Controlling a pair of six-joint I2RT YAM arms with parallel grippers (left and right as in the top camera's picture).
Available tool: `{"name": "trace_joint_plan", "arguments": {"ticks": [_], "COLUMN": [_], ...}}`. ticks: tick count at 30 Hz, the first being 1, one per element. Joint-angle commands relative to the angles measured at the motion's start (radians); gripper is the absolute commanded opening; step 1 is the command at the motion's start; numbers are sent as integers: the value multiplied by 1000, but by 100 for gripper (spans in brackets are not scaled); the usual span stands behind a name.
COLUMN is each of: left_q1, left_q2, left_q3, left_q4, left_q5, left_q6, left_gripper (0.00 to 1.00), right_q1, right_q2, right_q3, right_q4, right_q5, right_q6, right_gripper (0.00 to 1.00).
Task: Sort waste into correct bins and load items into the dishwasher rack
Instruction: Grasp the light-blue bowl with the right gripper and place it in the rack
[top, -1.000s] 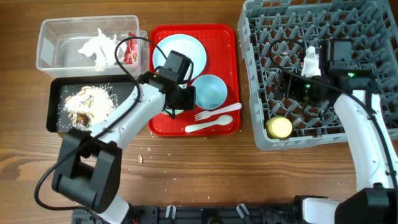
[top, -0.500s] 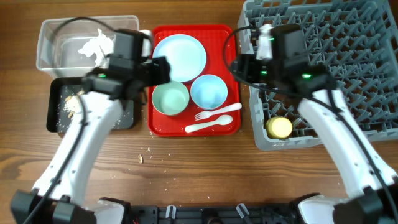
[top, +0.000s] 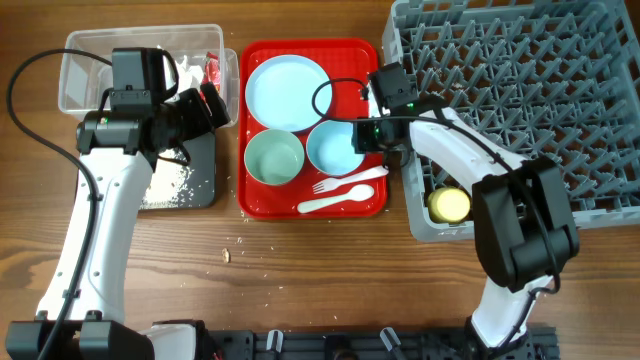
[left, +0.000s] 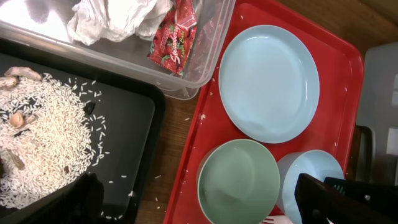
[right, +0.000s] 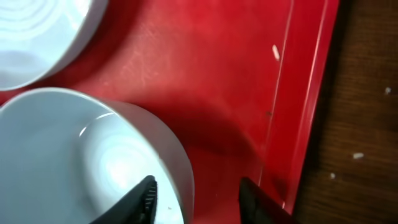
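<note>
Right wrist view: light blue bowl (right: 74, 162) fills the lower left of the frame, glossy, smooth inside, with a highlight near the bottom; right gripper (right: 198, 190) has its claw apart and straddles the bowl's wall, one finger inside the rim, the other outside over the red tray (right: 205, 74); cannot tell whether either finger touches the bowl.

Overhead: that bowl sits right of centre on the red tray, touching or just beside the mint bowl (top: 274, 159) on its left; pale blue plate (top: 288, 92) above both, towards the top of the tray; white fork (top: 335, 184) and spoon (top: 335, 203) lie along the tray's lower edge.

Grey rack (top: 520, 60) takes the upper right; yellow cup (top: 449, 205) stands in its lower left corner.

Left gripper (top: 212, 104) hangs over the gap between the clear tub (top: 80, 75) and the black tray (top: 200, 190), fingers spread wide, nothing held.

Left wrist view: tissue (left: 118, 18) and red wrapper (left: 174, 40) are in the tub; rice-like scraps (left: 43, 137) are spread in the black tray.

Surface: brown wood-grain table (top: 330, 280); a few crumbs (top: 225, 255) below the red tray.
</note>
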Motion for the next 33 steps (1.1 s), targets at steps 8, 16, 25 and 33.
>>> {"name": "trace_joint_plan", "arguments": {"ticks": [8, 16, 25, 33], "left_q1": [5, 5, 5, 5], "left_q2": [6, 6, 6, 6], "left_q3": [8, 8, 8, 8], "left_q4": [-1, -1, -1, -1], "left_q5": [-6, -6, -6, -6], "left_q6": [-2, -2, -2, -2], "left_gripper": [100, 100, 100, 100], "right_q1": [-8, -10, -61, -87], "right_q2": [7, -290, -180, 113], "right_q3": [16, 140, 135, 135], "right_q4": [-31, -52, 456, 1015], "right_q5": [-16, 396, 1072, 1240], "right_q6": [-59, 45, -223, -810], "right_gripper": [4, 4, 4, 4]}}
